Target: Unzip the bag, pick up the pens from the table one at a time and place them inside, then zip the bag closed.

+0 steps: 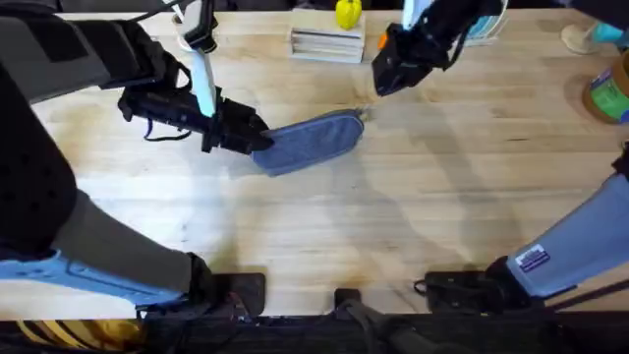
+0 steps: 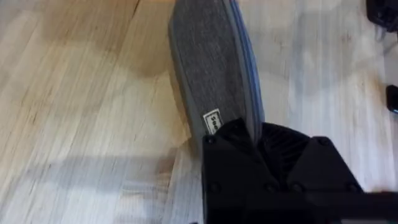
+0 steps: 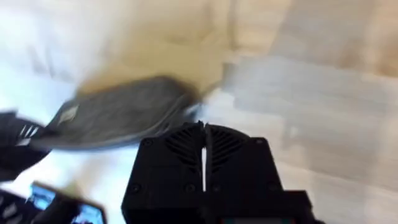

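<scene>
Pale wooden planks make up the table (image 1: 413, 197), with a small pale wooden crate and a small yellow toy (image 1: 348, 14) at its far edge. Above it, left of centre, the left gripper holds up the bag (image 1: 313, 143), a blue-grey pouch whose long axis runs from near-left to far-right, its zipper seam along the far long edge. The left gripper (image 1: 257, 138) is at the bag's near-left end; the left wrist view shows the fingers closed together on that end beside the small white label (image 2: 212, 121), so it appears to grip the fabric. The right gripper (image 1: 381, 81) hovers off the table just beyond the bag's far-right end, and its wrist view shows the two fingers pressed shut with only a thin slit between them, holding nothing. What looks like the zipper pull (image 1: 361, 115) sits at that far-right end, so the right arm is plainly the nearer one to it. Any zipper move would likely run along the bag's length toward the held end. I can make out no pen on the table.
</scene>
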Available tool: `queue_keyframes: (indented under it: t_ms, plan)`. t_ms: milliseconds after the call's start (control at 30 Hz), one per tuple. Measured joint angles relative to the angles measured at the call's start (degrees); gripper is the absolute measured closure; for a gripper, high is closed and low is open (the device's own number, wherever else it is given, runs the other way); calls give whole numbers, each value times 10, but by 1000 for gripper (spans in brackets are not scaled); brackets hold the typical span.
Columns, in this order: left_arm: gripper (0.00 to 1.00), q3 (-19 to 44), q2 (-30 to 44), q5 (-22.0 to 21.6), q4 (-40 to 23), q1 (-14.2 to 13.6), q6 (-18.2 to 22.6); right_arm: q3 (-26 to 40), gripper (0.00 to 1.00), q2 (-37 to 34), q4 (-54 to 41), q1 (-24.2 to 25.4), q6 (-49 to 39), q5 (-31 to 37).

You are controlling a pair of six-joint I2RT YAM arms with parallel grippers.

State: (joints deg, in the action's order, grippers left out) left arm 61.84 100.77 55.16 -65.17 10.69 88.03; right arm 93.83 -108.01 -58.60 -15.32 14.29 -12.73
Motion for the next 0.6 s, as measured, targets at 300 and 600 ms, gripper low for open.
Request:
queue_keyframes:
  t_ms: [300, 600]
  plan:
    - [958, 0, 0, -3, -1, 5, 0, -104, 968, -5, 46, 26, 5, 39]
    - [958, 0, 0, -4, -2, 5, 0, -97, 968, 30, 25, 26, 4, 43]
